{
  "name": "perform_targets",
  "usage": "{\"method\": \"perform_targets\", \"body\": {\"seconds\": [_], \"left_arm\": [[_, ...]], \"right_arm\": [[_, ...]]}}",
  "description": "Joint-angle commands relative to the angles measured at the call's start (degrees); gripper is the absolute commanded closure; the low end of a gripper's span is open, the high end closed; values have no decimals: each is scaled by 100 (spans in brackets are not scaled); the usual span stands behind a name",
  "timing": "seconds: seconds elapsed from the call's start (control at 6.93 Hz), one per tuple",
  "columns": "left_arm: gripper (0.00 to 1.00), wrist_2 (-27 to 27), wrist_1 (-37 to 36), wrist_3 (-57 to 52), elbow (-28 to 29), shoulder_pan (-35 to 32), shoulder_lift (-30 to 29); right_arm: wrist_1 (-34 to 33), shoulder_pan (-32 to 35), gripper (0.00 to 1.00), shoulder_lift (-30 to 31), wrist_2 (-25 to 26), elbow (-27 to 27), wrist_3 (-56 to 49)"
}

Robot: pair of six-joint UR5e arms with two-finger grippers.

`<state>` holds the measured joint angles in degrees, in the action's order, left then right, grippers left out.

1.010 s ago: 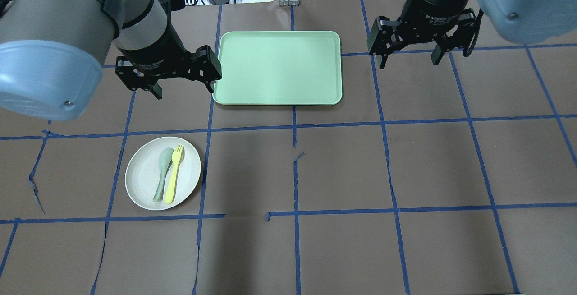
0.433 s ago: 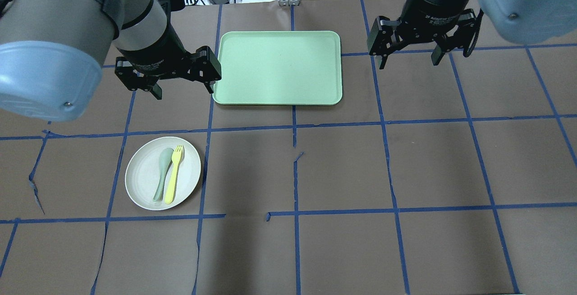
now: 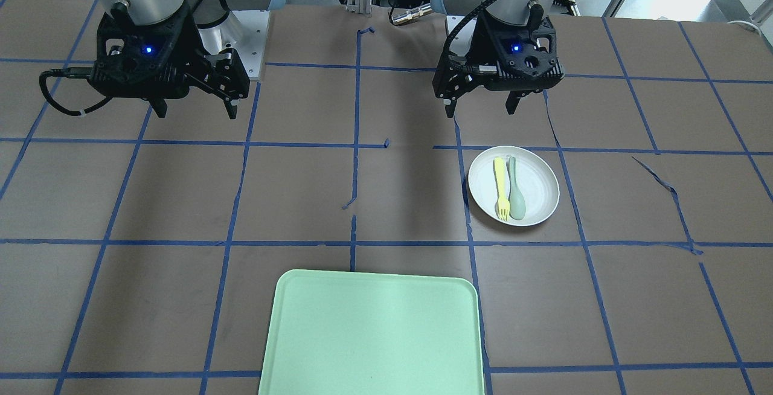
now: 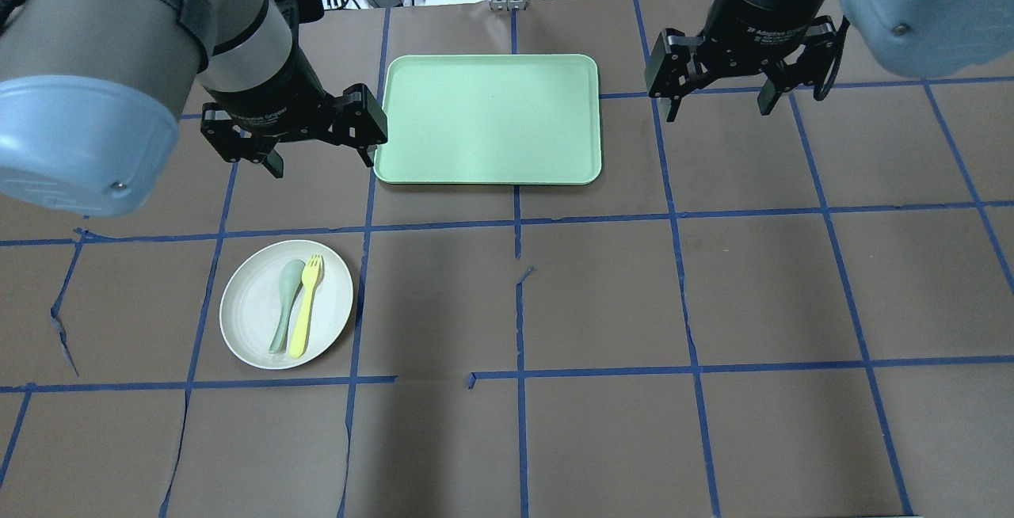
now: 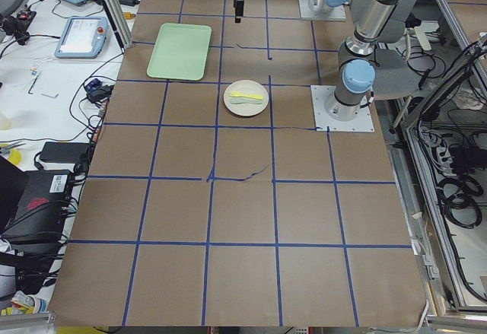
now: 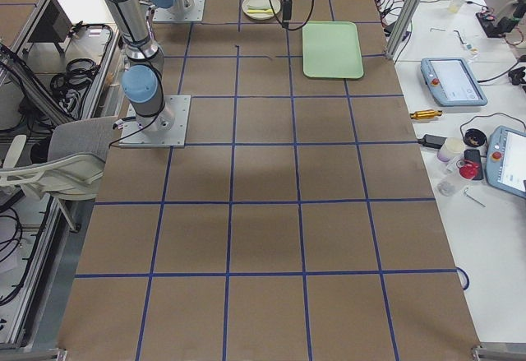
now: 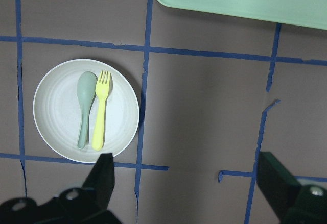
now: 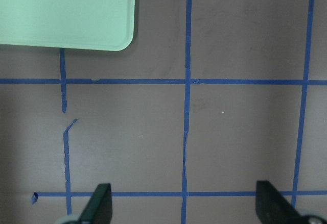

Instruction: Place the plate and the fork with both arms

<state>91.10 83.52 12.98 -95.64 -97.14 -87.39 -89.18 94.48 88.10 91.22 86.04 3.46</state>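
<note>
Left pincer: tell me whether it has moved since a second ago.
Yes, slightly. In the overhead view the left pincer has edged away from the mint-green tray, toward the plate.

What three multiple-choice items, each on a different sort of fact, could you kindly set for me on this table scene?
1. Where does the fork lie?
A) on the tray
B) on the bare table
C) on the plate, beside the spoon

2. How many utensils lie on the plate?
A) one
B) two
C) three

3. How do the fingers of the left gripper stand?
A) spread apart, holding nothing
B) shut on the fork
C) shut on the plate's rim

Answers:
1 C: the yellow fork lies alongside the grey-green spoon inside the plate, well apart from the tray.
2 B: only the fork and the spoon are on it.
3 A: the left wrist view shows both fingers wide apart above the table, with nothing between them.
</note>
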Motion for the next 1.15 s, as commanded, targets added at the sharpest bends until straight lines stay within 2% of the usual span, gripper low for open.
{"method": "perform_targets", "body": {"seconds": [0.0,0.29,0.43,0.58,0.72,1.01], "left_arm": [[1,4,-613,-328,-706,194,29],[2,-75,-1720,-2134,-2031,1892,-6],[10,-188,-2517,-2342,-2586,2501,-215],[10,-320,-3152,-2988,-2992,2986,-435],[17,-364,-3462,-3299,-3205,3400,-628],[25,-619,-4375,-3241,-3617,3579,-1006]], "right_arm": [[6,0,0,-4,1,9,-12],[15,0,0,5,10,9,-3],[15,0,0,5,10,26,6],[6,0,0,5,10,18,-3],[6,0,0,5,10,26,6],[15,0,0,5,1,27,6]]}}
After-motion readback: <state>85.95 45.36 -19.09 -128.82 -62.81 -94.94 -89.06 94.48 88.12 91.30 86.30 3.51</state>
